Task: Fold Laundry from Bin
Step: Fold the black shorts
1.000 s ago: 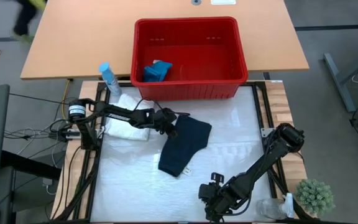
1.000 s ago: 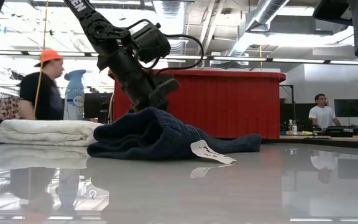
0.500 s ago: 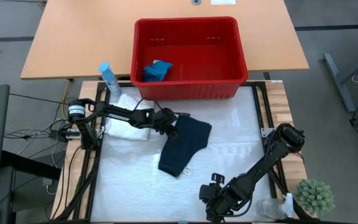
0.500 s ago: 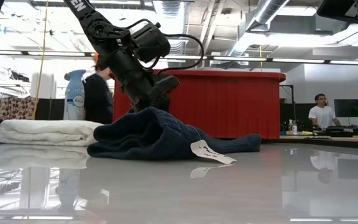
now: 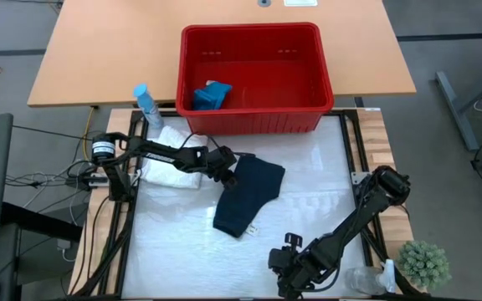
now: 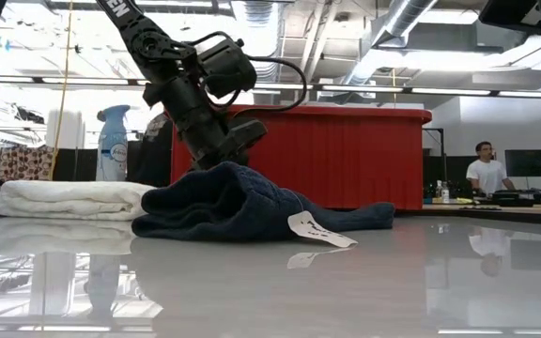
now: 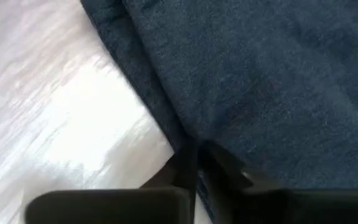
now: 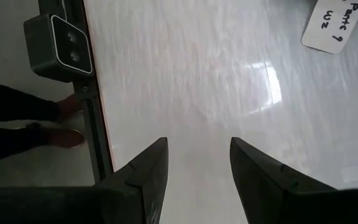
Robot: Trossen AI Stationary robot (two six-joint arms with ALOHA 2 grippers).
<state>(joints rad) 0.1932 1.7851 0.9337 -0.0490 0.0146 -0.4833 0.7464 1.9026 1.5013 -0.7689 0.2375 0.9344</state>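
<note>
One white-topped bench (image 5: 308, 201) carries the work, with a tan table beyond its far edge. One red bin (image 5: 253, 77) stands at the far edge of the bench, reaching back onto the tan table. Two dark arms are in view.

Three pieces of laundry show. The white cloth (image 5: 172, 163) lies folded at the bench's left edge, near the far left corner. The navy cloth (image 5: 249, 196) lies rumpled near the middle of the bench, just beside the white one; a small white tag (image 6: 319, 230) sticks out from its near end. The teal cloth (image 5: 210, 94) sits inside the bin, against its left wall.

The left pincer (image 5: 227, 170) is at the navy cloth's left edge, between the two cloths, its fingers pressed together on a fold of that cloth; the left wrist view shows the dark tips meeting at the cloth's hem. The right pincer (image 5: 283, 261) rests low near the bench's near edge, well apart from the laundry, with its fingers (image 8: 145, 171) spread and nothing between them.

One blue spray bottle (image 5: 147, 106) stands by the far left corner. One small green plant (image 5: 423, 263) sits off the near right corner.
</note>
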